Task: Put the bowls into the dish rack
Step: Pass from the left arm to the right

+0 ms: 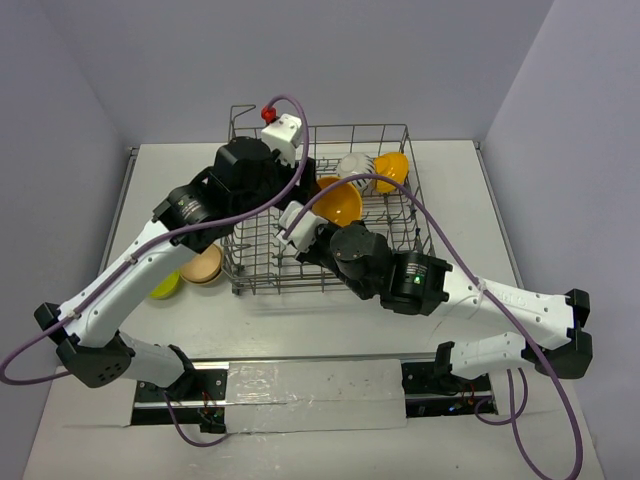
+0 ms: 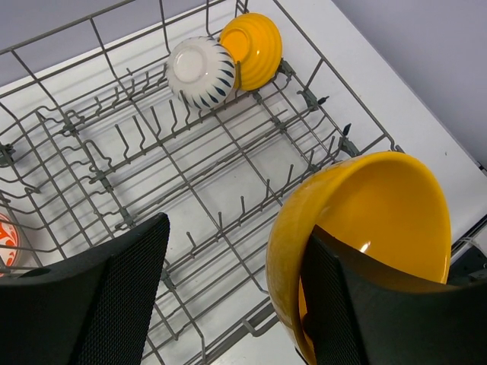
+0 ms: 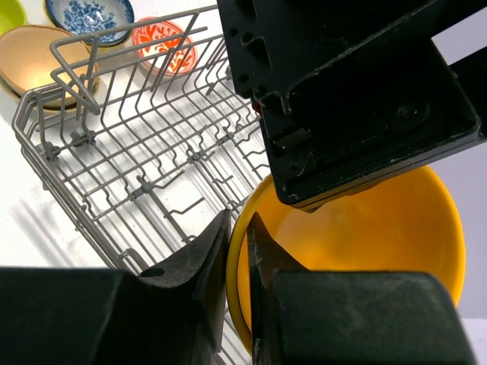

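Just now the right gripper [image 3: 240,228] is pinched narrowly on the rim of a glossy orange-yellow round bowl [image 1: 342,203], holding it tilted over the middle of the large grey wire dish rack [image 1: 262,255]. The left gripper [image 2: 237,242] hangs above the same bowl with its jaws spread wide. One black finger [image 2: 335,304] sits inside the bowl's mouth and the other stands well apart from it over the rack. At the far right corner of the rack, a white bowl with dark stripes [image 2: 199,72] and a ribbed orange-yellow bowl [image 2: 253,47] stand on edge, touching each other. On the white table [image 1: 330,320], beyond the rack's left side, lie a tan bowl [image 1: 203,265], a lime green bowl [image 1: 165,285], a blue-patterned bowl [image 3: 90,15] and a red-and-white patterned bowl [image 3: 163,42].
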`<state>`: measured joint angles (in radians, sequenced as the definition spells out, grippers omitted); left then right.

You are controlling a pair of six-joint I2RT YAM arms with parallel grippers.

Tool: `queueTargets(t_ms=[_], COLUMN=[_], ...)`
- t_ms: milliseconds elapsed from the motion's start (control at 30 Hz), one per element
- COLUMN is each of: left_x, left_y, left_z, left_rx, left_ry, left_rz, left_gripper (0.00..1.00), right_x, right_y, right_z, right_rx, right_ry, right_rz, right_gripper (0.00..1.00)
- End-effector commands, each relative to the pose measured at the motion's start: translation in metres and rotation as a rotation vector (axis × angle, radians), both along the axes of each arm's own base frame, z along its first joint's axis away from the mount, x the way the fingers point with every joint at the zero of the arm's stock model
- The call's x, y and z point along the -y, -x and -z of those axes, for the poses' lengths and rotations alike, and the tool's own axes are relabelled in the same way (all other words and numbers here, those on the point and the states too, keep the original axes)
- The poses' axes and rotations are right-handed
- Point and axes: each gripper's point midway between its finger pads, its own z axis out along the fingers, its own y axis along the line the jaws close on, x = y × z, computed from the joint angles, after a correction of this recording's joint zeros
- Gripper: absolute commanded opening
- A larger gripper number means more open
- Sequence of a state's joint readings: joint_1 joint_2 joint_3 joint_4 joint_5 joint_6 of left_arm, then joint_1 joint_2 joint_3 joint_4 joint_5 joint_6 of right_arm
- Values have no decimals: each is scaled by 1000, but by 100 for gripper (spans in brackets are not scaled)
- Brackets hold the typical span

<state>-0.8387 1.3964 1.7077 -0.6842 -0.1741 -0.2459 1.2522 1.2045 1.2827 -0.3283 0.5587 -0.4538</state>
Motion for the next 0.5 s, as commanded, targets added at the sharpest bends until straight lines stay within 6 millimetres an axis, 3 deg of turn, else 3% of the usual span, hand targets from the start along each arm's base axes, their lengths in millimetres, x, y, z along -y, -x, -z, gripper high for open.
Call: queueTargets(t_ms=[0,267,467], left_x=[-8,5,2], left_y=[-8,21,37], left_z=[-38,-38,-40], left_rx=[86,42,23], left_ry=[86,166,180], left_rz=[-26,115,165], left_gripper=[71,75,77], right_x=[10,2,1], right_y=[1,-12,-21], right_z=[-9,0,2], right_rx=[8,-25,-37], right_ry=[-39,-31,-31], right_rz=[28,25,34], right_gripper=[0,0,0])
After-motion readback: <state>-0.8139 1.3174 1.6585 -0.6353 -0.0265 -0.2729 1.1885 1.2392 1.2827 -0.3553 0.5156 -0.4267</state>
